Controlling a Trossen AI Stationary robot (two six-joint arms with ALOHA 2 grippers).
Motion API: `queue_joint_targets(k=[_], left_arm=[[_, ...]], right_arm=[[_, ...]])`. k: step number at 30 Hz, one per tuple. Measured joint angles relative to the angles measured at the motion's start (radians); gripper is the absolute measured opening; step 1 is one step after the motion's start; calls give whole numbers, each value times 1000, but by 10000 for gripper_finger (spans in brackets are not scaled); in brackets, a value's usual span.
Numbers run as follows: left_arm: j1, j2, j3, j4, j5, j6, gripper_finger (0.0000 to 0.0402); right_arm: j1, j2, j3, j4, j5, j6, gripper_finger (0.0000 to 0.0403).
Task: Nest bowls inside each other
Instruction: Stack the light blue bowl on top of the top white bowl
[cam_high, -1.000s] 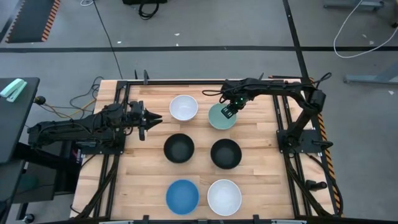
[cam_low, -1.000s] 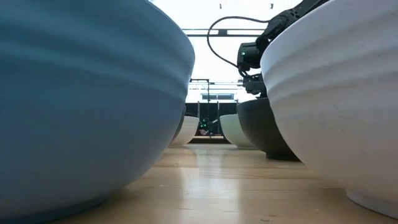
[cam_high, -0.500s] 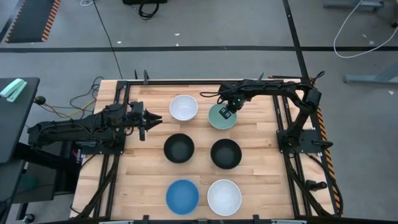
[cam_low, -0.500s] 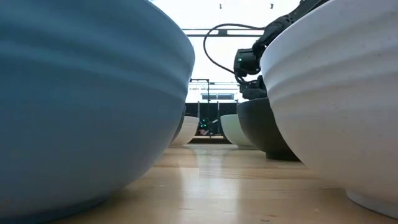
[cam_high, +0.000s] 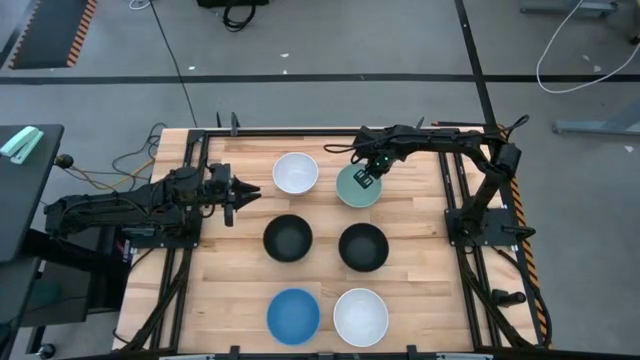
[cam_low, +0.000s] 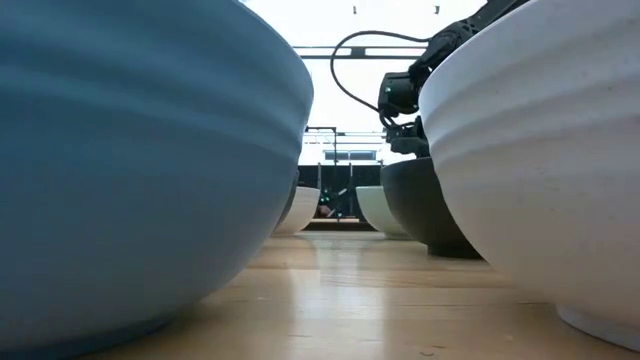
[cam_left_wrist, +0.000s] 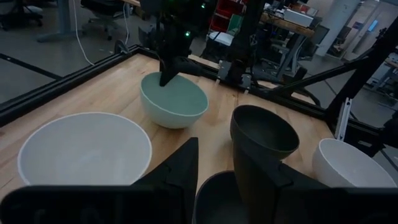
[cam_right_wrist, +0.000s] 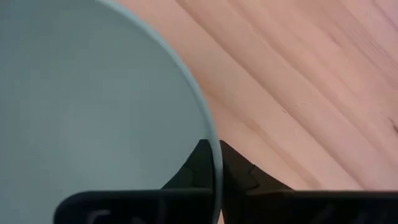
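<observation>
On the wooden table (cam_high: 410, 300), six bowls sit in three pairs. The right gripper (cam_high: 367, 180) is clamped on the rim of the mint green bowl (cam_high: 352, 191), one finger inside and one outside, at about one o'clock from the table's centre. The far white bowl (cam_high: 295, 173) sits at eleven o'clock, just beside the mint one. The two black bowls (cam_high: 288, 238) occupy the middle row; the blue bowl (cam_high: 293, 315) and near white bowl (cam_high: 360, 317) lie toward six o'clock. The left gripper (cam_high: 243, 190) hovers at ten o'clock, its fingers parted and holding nothing
</observation>
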Motion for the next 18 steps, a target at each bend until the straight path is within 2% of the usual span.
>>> queue_joint_targets(k=[18], left_arm=[[0,0,0,-60,-1,0,107]], right_arm=[[28,2,146,-75,4,-27,5]])
